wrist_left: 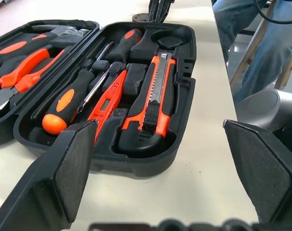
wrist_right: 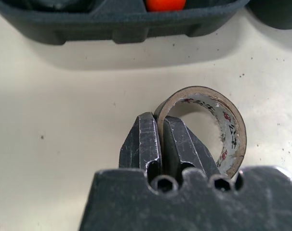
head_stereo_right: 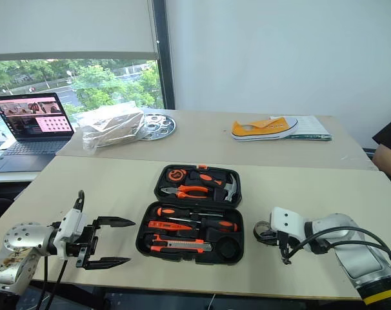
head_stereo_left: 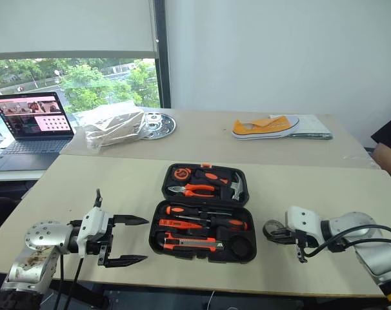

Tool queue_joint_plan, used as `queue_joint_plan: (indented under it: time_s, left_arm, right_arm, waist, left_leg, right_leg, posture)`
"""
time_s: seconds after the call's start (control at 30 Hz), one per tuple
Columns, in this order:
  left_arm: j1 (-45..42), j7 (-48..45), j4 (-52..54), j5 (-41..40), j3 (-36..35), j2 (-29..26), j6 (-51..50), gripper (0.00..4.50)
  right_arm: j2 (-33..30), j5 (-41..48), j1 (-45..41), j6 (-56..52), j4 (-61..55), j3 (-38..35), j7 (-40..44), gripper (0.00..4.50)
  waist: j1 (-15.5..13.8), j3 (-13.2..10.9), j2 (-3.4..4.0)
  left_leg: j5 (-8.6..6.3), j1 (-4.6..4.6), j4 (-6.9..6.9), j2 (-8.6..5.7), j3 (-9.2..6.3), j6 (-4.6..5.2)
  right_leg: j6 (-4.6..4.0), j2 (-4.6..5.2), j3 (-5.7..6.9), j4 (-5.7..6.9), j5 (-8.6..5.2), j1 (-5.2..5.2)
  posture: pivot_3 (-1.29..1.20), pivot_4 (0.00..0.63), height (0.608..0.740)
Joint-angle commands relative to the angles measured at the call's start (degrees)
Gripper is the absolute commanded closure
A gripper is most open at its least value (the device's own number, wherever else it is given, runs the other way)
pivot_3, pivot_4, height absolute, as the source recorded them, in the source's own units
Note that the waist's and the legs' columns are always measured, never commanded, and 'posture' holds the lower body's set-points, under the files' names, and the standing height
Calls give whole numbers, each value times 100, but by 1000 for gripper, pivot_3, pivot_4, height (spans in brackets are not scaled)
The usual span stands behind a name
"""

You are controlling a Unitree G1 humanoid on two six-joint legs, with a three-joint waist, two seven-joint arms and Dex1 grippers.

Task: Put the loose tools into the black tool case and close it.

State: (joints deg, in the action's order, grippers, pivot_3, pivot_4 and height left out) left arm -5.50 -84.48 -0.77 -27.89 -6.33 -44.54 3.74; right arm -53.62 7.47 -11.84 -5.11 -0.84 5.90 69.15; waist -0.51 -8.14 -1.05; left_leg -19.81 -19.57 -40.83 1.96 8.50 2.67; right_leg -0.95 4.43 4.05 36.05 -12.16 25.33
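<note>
Your left gripper [head_stereo_left: 123,240] is hovering with jaws wide at the tool case's [head_stereo_left: 205,219] nine o'clock. Your right gripper [wrist_right: 160,137] is pinching the tape roll's [wrist_right: 218,126] wall at the case's three o'clock, its round slot [head_stereo_left: 242,245] lying just leftward.

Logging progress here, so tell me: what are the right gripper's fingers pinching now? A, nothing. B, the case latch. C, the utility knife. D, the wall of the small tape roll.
D: the right gripper is shut on the wall of the tape roll, one finger inside the ring, beside the open black tool case.
</note>
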Motion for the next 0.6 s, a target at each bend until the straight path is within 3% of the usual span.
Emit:
queue_joint_plan:
  time_s: [0.03, 0.23, 0.37, 0.6]
  left_arm:
    - [45, -9, 38, 17, -26, 20, 180, 0]
    - [10, -35, -45, 44, 30, 38, 233, 0]
    - [-13, -51, -63, 81, 86, 50, 268, 0]
    - [16, -43, -78, 124, 98, 34, 300, 0]
  right_arm:
    - [-45, 946, -163, 210, -669, -368, 673, 4460]
    - [-12, 1706, -387, -1148, -1915, 5, 752, 4460]
    - [132, 1400, -583, -1825, -2305, 575, 401, 4460]
    - [211, 574, -958, -1844, -1926, 1203, 260, 4460]
  waist:
    - [0, -3, 5]
    - [22, -6, 11]
    - [11, -6, 10]
    - [-1, -6, 10]
  left_leg:
    - [0, 0, 0, 0, 0, -1]
    - [1, 6, 1, 5, -3, -3]
    - [0, 6, 0, 3, -4, -3]
    - [0, -7, -2, -1, -2, -1]
  right_leg:
    - [0, 0, 0, 1, 0, 1]
    - [-2, -1, 3, 5, 1, -2]
    - [-3, 5, 4, 3, 1, -2]
    - [-3, 4, 6, 3, 1, 9]
  posture:
    - [0, 150, 740]
    - [0, 150, 740]
    - [0, 150, 740]
    - [0, 150, 740]
